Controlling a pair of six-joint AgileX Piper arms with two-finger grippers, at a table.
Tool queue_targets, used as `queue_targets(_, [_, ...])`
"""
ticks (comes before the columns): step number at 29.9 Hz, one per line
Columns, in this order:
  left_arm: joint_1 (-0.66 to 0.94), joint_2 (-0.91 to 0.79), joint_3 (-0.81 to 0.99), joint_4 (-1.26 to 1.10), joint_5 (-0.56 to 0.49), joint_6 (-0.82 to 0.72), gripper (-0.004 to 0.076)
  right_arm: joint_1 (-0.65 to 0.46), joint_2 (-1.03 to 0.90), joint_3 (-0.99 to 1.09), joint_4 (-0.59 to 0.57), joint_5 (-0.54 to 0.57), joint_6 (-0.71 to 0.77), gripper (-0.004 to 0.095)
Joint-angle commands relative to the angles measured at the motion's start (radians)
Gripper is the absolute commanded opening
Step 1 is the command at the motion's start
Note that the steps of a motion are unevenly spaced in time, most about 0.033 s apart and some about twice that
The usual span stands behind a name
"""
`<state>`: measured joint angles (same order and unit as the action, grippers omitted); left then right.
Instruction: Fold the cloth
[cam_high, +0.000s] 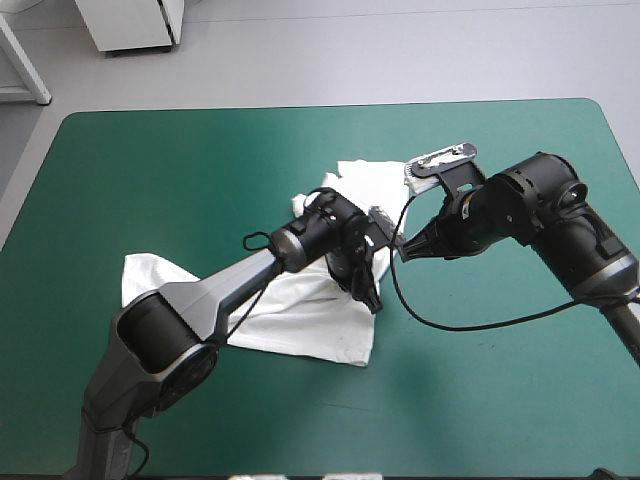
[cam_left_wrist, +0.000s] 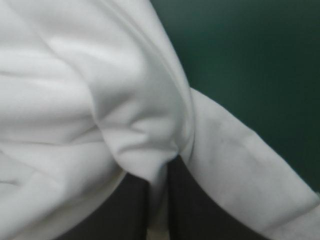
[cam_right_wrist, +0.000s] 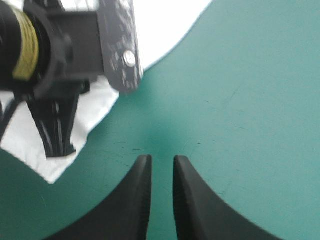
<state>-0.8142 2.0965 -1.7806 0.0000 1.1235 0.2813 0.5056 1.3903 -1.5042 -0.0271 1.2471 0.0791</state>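
A: Item: table (cam_high: 120, 180), teal-green. T-shirt (cam_high: 300, 325)?
B: Mid-table, half spread, trailing toward 8 o'clock.
A: Grippers?
B: Left gripper (cam_high: 368, 290) clenched on a fold at the T-shirt's 3 o'clock edge. Right gripper (cam_high: 404, 248), at the left's 2 o'clock, all but closed on nothing, over bare table.
A: Handling?
B: Probably best: firm pinch, low carry, and the right takes the matching edge so the fold lands square.

Folds of the T-shirt (cam_left_wrist: 75, 100) hide the tips of the left gripper (cam_left_wrist: 159, 185)
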Motion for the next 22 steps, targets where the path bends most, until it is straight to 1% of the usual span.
queue_targets(1, [-0.099,-0.053,-0.028,-0.083,0.011,-0.005,-0.0009,-0.004,-0.035,-0.035,-0.011,-0.024,0.000,0.0158])
queue_targets(8, [-0.240,-0.053,-0.030,-0.076,0.007,-0.005,-0.0009,-0.004,-0.035,-0.057,-0.011,-0.032,0.000,0.0158])
queue_targets(13, [-0.251,-0.053,-0.032,-0.045,-0.007,-0.005,0.0004,-0.004,-0.035,-0.096,-0.011,-0.036,0.000,0.0158])
queue_targets(15, [-0.240,-0.053,-0.033,-0.025,0.004,-0.005,0.0062,-0.004,-0.035,-0.106,-0.007,-0.034,0.000,0.0158])
queue_targets(17, [-0.224,-0.053,-0.033,-0.030,0.015,-0.018,0.0153,-0.004,-0.035,-0.113,-0.003,-0.026,0.012,0.0158])
queue_targets(19, [-0.207,-0.053,-0.033,-0.034,0.034,-0.050,0.0279,-0.004,-0.035,-0.130,-0.017,-0.004,0.039,0.0158])
queue_targets(22, [-0.183,-0.060,-0.033,-0.019,0.053,-0.057,0.0468,-0.004,-0.042,-0.163,-0.052,0.002,0.045,0.0158])
